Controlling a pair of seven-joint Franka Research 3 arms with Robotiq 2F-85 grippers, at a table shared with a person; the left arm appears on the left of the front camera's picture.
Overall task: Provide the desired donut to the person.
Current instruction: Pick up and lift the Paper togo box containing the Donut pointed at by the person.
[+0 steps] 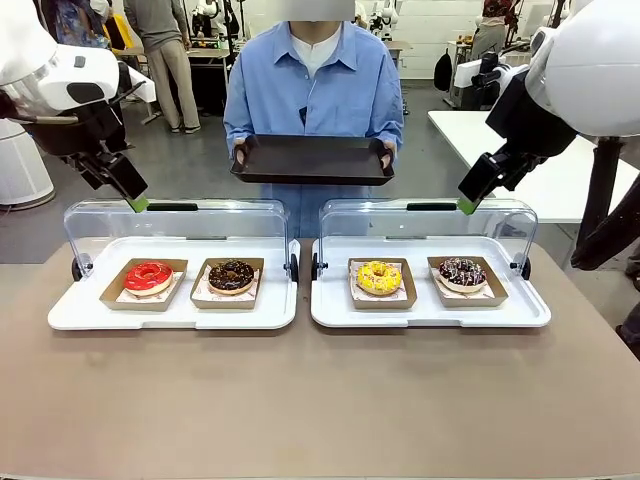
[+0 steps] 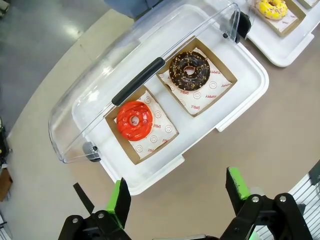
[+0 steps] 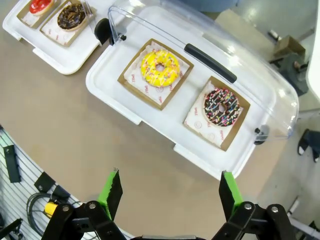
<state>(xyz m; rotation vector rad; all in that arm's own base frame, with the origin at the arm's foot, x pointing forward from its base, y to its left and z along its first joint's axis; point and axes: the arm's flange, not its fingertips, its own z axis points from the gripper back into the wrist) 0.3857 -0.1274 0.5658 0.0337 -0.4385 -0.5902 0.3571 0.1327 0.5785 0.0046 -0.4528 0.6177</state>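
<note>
Tabletop (image 1: 320, 400): brown surface along the near edge; behind it, two white trays lie side by side across the middle, their inner ends just beside each other. Left tray (image 1: 60, 315): red-glazed donut (image 1: 149, 275) toward its left end, chocolate donut (image 1: 231, 275) toward its right end. Right tray (image 1: 430, 318): yellow donut (image 1: 379, 276) toward its left end, dark sprinkled donut (image 1: 462, 271) toward its right end. Each donut sits in its own brown card holder on printed paper; no gripper or hand touches any of them. Both clear lids (image 1: 175, 222) stand raised along the trays' far edges. The person (image 1: 310, 85) stands beyond the tabletop's far edge, centred between the two trays, holding a black tray (image 1: 312, 158) level in both hands. Left gripper (image 2: 177, 190) hangs in the air near the left lid's far-left corner, jaws wide, nothing between them; right gripper (image 3: 169, 182) hangs near the right lid's far edge, jaws wide, holding nothing.
</note>
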